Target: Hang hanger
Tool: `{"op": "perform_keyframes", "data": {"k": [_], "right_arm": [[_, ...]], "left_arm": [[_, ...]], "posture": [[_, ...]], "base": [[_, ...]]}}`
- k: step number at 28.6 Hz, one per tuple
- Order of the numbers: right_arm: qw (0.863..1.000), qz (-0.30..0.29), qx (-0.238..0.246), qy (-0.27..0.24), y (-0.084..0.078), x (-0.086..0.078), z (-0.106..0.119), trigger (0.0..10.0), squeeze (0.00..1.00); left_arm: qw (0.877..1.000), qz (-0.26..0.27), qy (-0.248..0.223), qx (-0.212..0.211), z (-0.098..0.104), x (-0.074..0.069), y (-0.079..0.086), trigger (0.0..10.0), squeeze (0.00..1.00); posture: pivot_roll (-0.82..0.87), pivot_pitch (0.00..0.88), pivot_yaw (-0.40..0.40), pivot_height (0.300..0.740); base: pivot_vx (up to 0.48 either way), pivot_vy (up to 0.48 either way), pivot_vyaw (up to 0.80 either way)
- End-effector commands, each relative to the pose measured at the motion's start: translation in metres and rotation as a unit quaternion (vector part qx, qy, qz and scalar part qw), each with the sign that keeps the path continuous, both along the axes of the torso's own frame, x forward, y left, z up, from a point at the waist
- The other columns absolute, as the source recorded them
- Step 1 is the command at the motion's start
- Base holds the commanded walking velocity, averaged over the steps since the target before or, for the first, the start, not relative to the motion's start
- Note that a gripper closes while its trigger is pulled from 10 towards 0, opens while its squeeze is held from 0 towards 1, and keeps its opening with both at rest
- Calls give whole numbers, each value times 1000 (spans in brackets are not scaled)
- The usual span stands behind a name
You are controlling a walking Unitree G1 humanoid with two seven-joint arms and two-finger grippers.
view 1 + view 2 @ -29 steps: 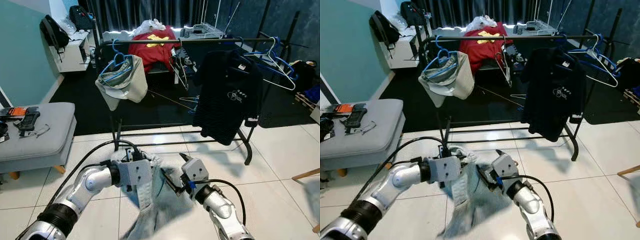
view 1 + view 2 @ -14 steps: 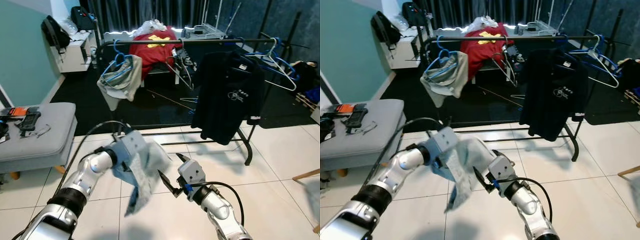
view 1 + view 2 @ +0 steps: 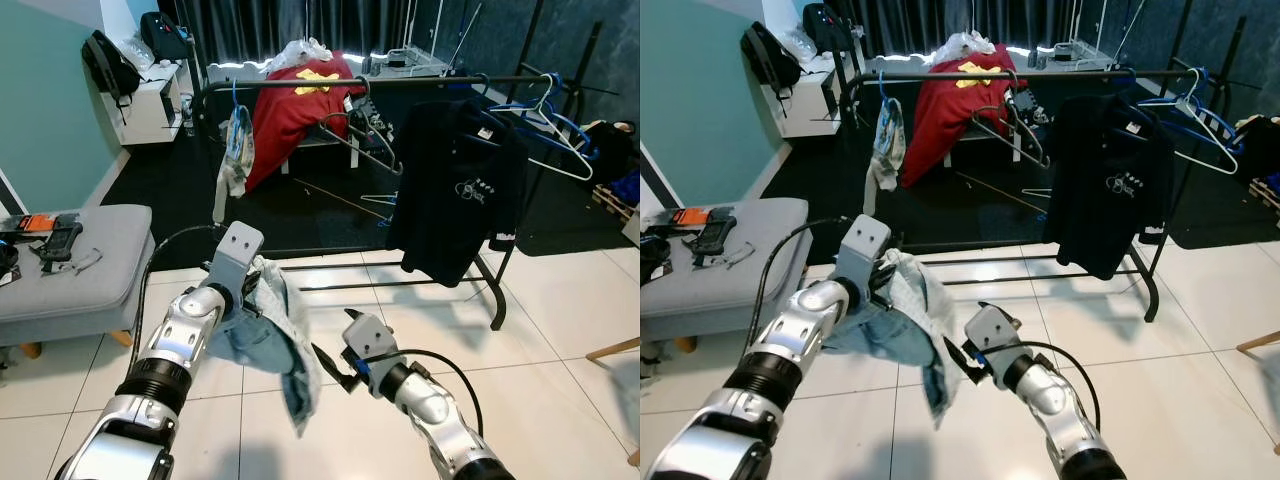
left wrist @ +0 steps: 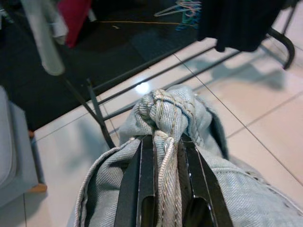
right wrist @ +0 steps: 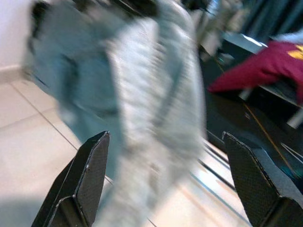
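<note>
From the head camera, the left gripper [image 3: 247,288] holds a pale denim garment [image 3: 282,340] up above the tiled floor [image 3: 560,340], most of the cloth hanging free below the grip. The clothes rail [image 3: 400,84] stands well beyond, carrying a black shirt [image 3: 455,190] and blue hangers [image 3: 552,125]; no hanger can be made out inside the denim. The right gripper [image 3: 335,372] sits just beside the dangling hem, fingers spread and empty.

In the left wrist view, the fingers [image 4: 137,184] are pressed together on a bunched fold of the denim, a narrow bite. A swing of the arm could, in my judgement, pull that fold loose and drop the garment.

In the right wrist view, the fingers [image 5: 85,175] stand wide apart with blurred denim between and beyond them, probably swaying. Closing now risks catching only a loose edge, or tugging the cloth out of the left grip.
</note>
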State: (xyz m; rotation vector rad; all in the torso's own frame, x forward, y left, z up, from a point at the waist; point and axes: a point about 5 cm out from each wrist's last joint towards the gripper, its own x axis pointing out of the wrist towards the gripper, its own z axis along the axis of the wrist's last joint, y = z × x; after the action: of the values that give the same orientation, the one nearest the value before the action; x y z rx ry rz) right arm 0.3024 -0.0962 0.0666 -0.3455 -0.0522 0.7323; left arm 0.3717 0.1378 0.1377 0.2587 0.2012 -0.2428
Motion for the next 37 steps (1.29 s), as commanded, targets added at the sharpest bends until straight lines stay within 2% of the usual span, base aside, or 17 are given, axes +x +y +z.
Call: {"op": "perform_keyframes", "data": {"k": [1,4,6,9,13,21,27,28,29,30,37], "right_arm": [[1000,14,3,15,5,-2,-3,10000,0],[999,31,4,18,11,-2,-2,10000,0],[999,24,-21,29,14,3,-5,10000,0],[999,18,-30,34,14,5,-7,10000,0],[997,-35,-58,37,7,20,-5,10000,0],[998,-27,-41,25,11,28,7,10000,0],[999,10,-32,23,20,28,11,10000,0],[999,16,-33,21,22,28,12,7608,0],[999,15,-33,17,22,28,12,2471,0],[999,13,-30,14,22,28,13,0,0],[1000,7,-26,13,20,29,14,0,0]], "left_arm": [[1000,18,-19,-3,13,4,2,10000,0],[999,32,-17,-7,16,4,1,10000,0],[999,33,-15,-1,19,1,-4,10000,0],[999,33,-13,-1,20,0,-6,10000,0],[999,33,-3,-20,30,-4,-13,10000,0],[1000,26,-9,-12,40,-7,-17,10000,0],[1000,27,-16,-2,47,-8,-18,10000,0],[1000,27,-15,1,48,-9,-19,10000,0],[1000,25,-14,5,49,-10,-19,10000,0],[1000,23,-15,9,50,-11,-20,10000,0],[999,19,-19,27,52,-13,-21,10000,0]], "posture": [[-33,24,56,740],[-30,26,51,740],[-28,29,51,740],[-28,29,51,740],[-23,29,56,740],[-12,28,51,740],[-12,29,48,740],[-12,29,48,740],[-14,28,50,740],[-14,28,50,740],[-15,25,53,740]], "base": [[0,0,0],[0,0,0],[0,0,0],[0,0,0],[0,0,0],[0,0,0],[0,0,0],[0,0,0],[0,0,0],[0,0,0],[0,0,0]]}}
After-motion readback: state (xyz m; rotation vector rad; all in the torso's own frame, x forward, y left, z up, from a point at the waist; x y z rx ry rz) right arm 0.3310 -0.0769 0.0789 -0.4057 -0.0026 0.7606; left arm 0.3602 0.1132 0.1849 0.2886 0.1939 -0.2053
